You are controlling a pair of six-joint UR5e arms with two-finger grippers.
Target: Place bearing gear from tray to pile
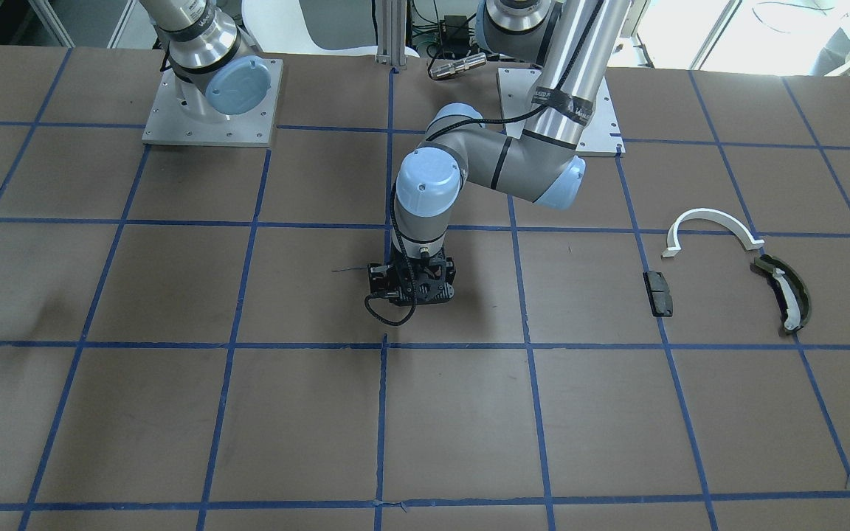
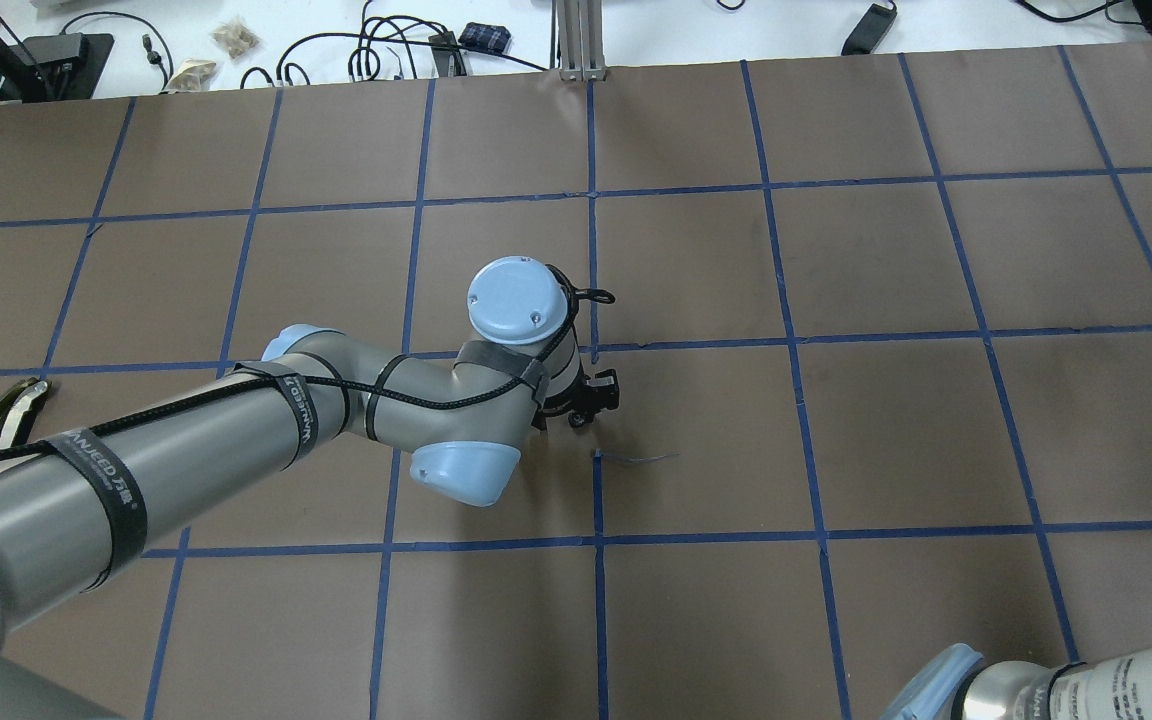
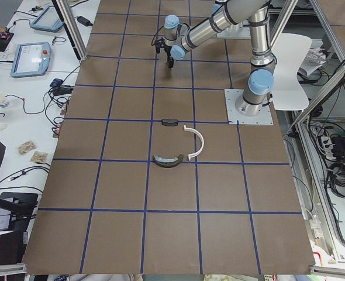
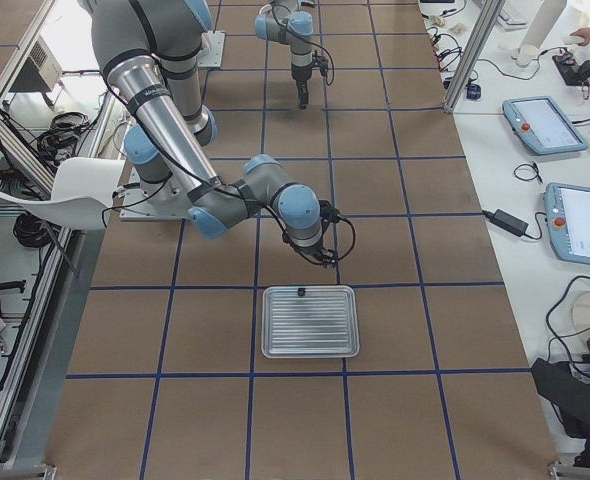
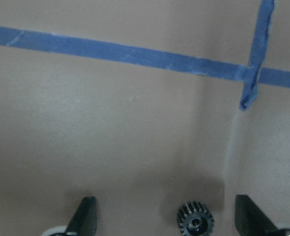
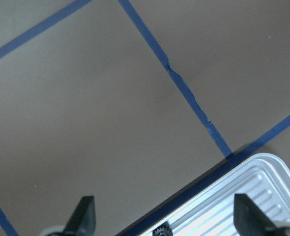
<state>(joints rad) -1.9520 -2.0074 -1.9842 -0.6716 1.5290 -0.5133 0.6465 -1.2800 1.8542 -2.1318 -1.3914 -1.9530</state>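
Brown counter [image 1: 174,413], tray [image 4: 310,325] at the robot's right end, pile [image 1: 713,214] well apart at its left end. The left tool [image 5: 165,210] is released and low over mid-counter, with a small black gear [image 5: 195,222] lying between its fingers but off-centre, nearer one of them. Also released: right tool [image 6: 164,206], over the tray's edge where a second gear [image 6: 162,230] sits. Judgement: centre left tool on gear first, clench across the teeth, lift straight, then carry to pile.
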